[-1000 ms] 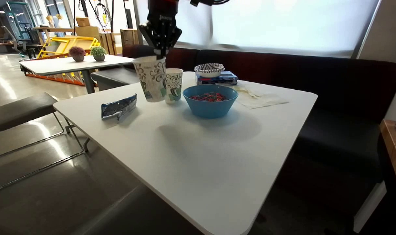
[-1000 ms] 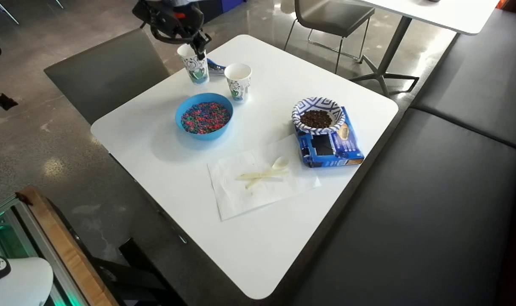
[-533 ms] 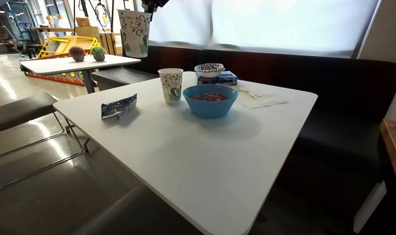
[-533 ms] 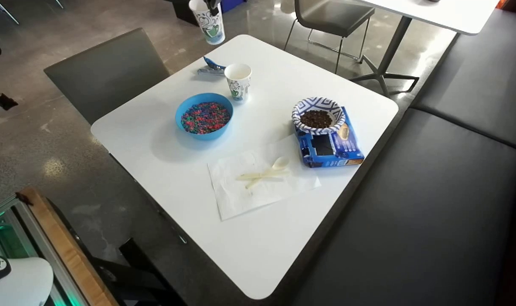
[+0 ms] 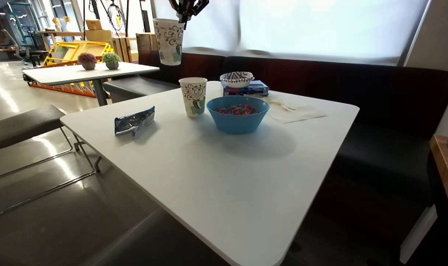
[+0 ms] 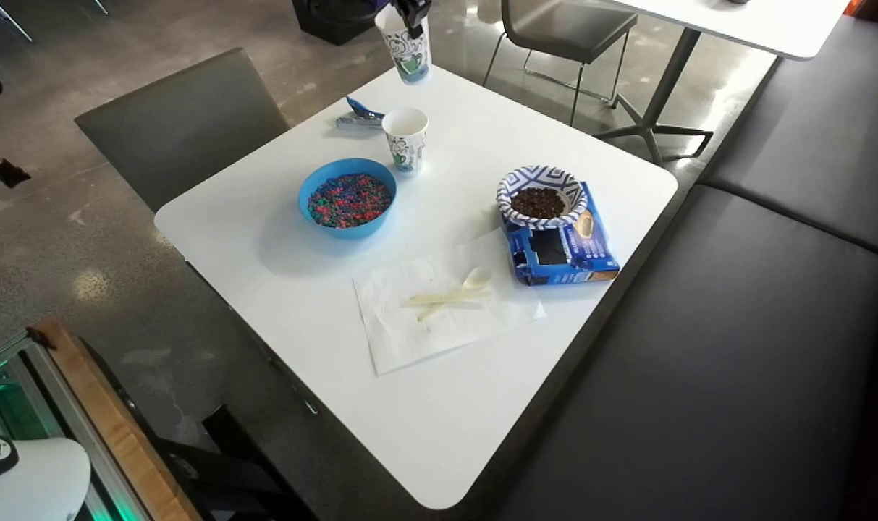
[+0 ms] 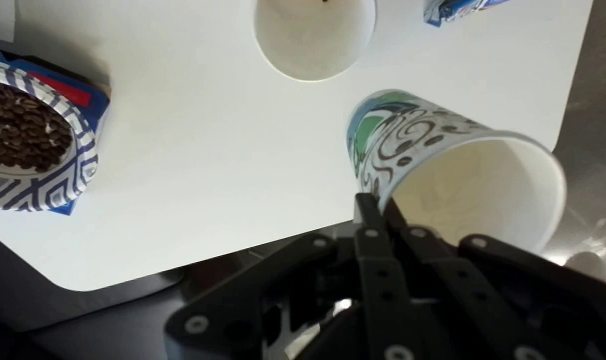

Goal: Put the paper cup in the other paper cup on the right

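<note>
1. Floor: polished grey concrete, speckled, throwing the light back at me.
2. Bench, black, leathery, a seam between its cushions.
3. Table, white, smooth, round-cornered, close beside that bench.
4. Box of printed blue cardboard, flat under a patterned paper bowl.
5. Blue bowl, smooth and flaring, holding multicoloured bits.
6. Black gripper, fingers pinched together on the rim of the paper cup.
7. That paper cup, tapered, swirl-printed, hangs slightly tilted in the air, apart from the other paper cup, its near twin, upright just beside the blue bowl.
</note>
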You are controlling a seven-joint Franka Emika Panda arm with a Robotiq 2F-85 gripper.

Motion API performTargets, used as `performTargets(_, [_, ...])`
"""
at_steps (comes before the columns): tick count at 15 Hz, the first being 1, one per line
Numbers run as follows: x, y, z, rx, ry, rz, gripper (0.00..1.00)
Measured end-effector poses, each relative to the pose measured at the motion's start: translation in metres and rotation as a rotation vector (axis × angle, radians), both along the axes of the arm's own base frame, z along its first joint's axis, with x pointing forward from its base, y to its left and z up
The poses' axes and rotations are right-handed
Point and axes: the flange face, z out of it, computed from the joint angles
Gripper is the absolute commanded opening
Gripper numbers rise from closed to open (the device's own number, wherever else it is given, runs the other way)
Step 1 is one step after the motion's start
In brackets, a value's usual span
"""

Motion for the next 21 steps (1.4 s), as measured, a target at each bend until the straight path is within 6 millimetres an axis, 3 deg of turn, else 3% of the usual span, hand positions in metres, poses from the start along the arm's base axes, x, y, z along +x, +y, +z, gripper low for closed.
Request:
performTargets(7, [-0.002,-0.016,-0.022,-0.018,0.087,-0.04,0.01])
performTargets(21, [-0.011,-0.027,-0.021,-0.015,0.25,-0.057,0.01])
